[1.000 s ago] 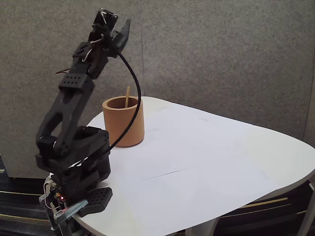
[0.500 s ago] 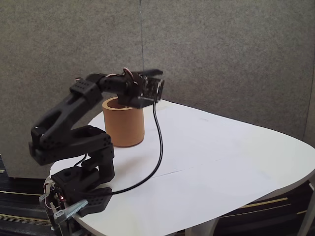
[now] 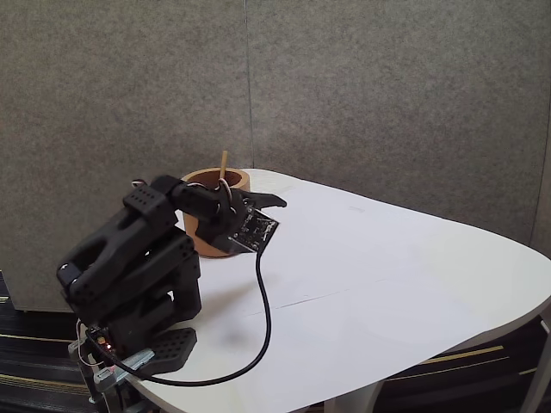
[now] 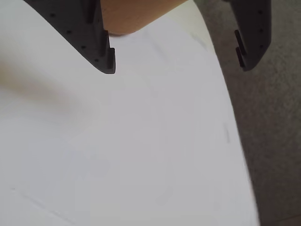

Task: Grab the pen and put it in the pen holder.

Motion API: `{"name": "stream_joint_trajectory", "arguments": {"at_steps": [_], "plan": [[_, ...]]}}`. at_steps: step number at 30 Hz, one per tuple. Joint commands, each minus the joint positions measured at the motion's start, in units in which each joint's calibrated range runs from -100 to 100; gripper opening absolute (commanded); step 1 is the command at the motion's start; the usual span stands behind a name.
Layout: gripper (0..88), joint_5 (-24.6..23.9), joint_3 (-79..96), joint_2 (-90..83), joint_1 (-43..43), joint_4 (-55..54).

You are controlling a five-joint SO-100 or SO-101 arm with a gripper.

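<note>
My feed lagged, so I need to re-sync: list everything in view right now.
pen: 1, light tan, standing in the holder, tip above its rim
holder: 1, orange-brown, far left of table, behind the hand
table: 1, white, rounded edge
wall panels: grey, behind the table
cable: 1, black, looping from the hand over the table to the base
arm: 1, black, folded low at table's left edge
hand: 1, black, open, empty
</note>
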Motion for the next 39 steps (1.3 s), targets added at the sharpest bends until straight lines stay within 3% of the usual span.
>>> {"name": "stream_joint_trajectory", "arguments": {"at_steps": [1,9,39], "plan": [[37.3,-2.56,0.54,-0.86,0.33,6.86],[37.3,-3.83,2.53,-0.86,0.33,13.64],[37.3,-3.41,2.44,-0.94,0.04,13.47]]}}
